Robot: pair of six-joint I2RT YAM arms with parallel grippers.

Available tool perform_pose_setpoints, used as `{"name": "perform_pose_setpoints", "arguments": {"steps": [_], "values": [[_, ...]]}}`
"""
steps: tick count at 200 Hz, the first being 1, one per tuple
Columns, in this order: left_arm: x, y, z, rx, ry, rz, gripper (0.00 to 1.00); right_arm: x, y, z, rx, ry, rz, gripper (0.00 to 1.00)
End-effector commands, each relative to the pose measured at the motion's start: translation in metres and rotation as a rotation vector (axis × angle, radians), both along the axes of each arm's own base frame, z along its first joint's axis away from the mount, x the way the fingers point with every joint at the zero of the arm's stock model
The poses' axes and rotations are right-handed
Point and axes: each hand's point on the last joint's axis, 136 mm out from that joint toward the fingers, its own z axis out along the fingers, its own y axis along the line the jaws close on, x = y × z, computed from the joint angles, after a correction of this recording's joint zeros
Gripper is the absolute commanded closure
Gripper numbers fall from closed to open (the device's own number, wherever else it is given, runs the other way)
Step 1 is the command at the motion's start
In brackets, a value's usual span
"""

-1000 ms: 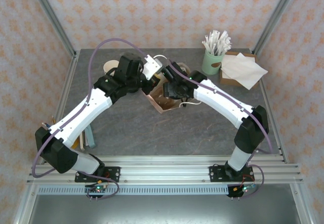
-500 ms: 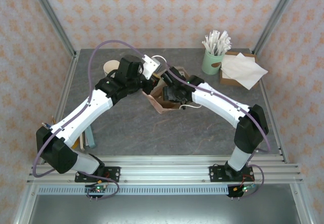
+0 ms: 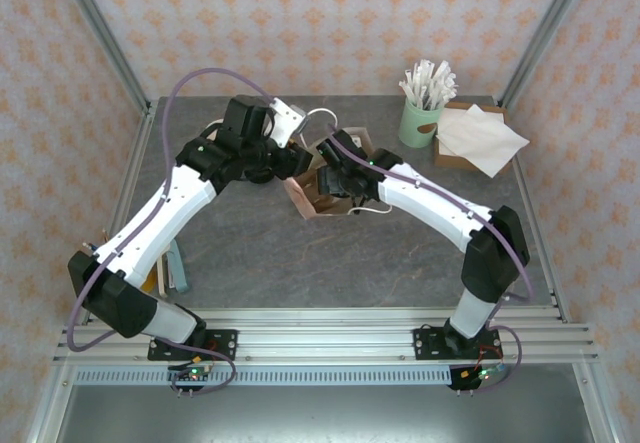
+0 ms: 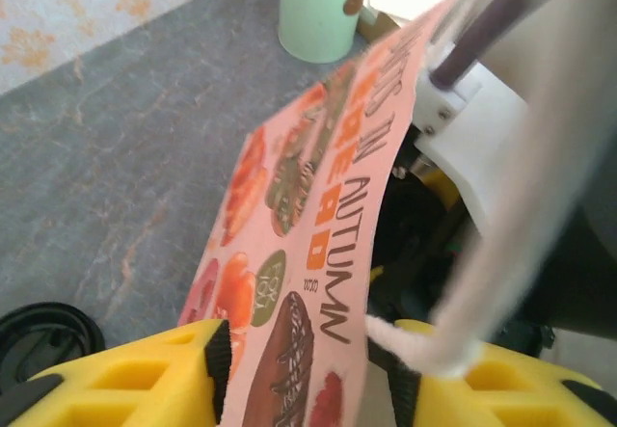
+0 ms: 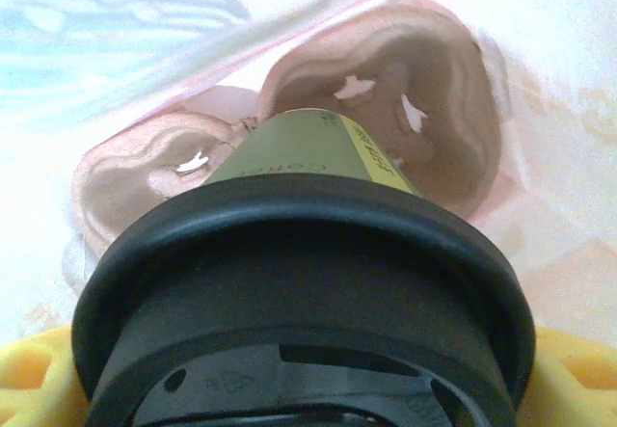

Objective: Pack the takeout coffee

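The takeout coffee [image 5: 307,253], a green and cream cup under a black lid, hangs inside the pink printed paper bag [image 3: 303,199], with my right gripper [image 5: 304,393] shut on it. Just below the cup lies a brown pulp carrier [image 5: 424,80] with two wells, on the bag's floor. In the top view the right gripper [image 3: 338,177] reaches into the bag's mouth from the right. My left gripper [image 4: 304,381] straddles the bag's back left wall [image 4: 318,215]. Its jaws stand apart, with gaps beside the paper. A white rope handle [image 4: 424,345] rests against the right finger.
A mint-green holder of wrapped straws [image 3: 421,115] stands at the back right, beside a brown box with white napkins [image 3: 482,137]. Flat items [image 3: 176,269] lie by the left arm near the table's left edge. Metal frame posts line both sides.
The left jaws have parted from the bag's wall, which they pinched before. The left arm has moved slightly toward the back left. The bag and the right gripper have shifted slightly.
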Motion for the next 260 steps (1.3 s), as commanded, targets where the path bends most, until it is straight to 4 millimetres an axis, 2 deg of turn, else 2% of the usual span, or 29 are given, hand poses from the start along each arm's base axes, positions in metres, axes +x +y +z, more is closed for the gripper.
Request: {"name": "perform_pose_setpoints", "arguments": {"steps": [1,8,23,46,90,112,132,190,215,239,260], "values": [[-0.002,0.003,-0.021,0.082,0.055,-0.029,0.55,0.007,0.005,-0.001,-0.005,-0.014,0.005,0.39],[-0.003,0.003,-0.026,0.11,0.052,-0.045,0.6,0.008,0.005,0.001,-0.007,-0.015,0.003,0.39],[-0.007,0.003,-0.032,0.154,0.051,-0.081,0.79,0.009,0.003,0.011,0.001,-0.026,-0.003,0.39],[-0.012,-0.001,-0.032,0.166,0.044,-0.119,1.0,0.012,0.0,0.024,-0.006,-0.047,-0.012,0.4],[-0.016,-0.002,-0.038,0.317,-0.042,-0.168,1.0,0.018,-0.013,0.044,-0.009,-0.137,-0.044,0.4],[-0.021,-0.002,-0.041,0.349,-0.05,-0.196,1.0,0.011,-0.028,0.044,-0.05,-0.115,-0.055,0.39],[-0.025,-0.007,-0.041,0.368,-0.065,-0.24,1.0,0.011,-0.038,0.044,0.005,-0.085,-0.095,0.4],[-0.037,-0.027,-0.047,0.4,-0.126,-0.369,1.0,0.019,-0.03,0.05,0.071,-0.036,-0.102,0.41],[-0.035,-0.026,-0.046,0.405,-0.135,-0.356,1.0,0.011,-0.03,0.034,0.028,0.027,-0.072,0.41],[-0.03,-0.03,-0.036,0.314,-0.109,-0.283,1.0,-0.015,-0.038,0.01,-0.064,0.082,0.007,0.41],[-0.022,-0.029,-0.033,0.272,-0.103,-0.204,1.0,-0.032,-0.038,0.006,-0.082,0.081,0.061,0.41]]}}
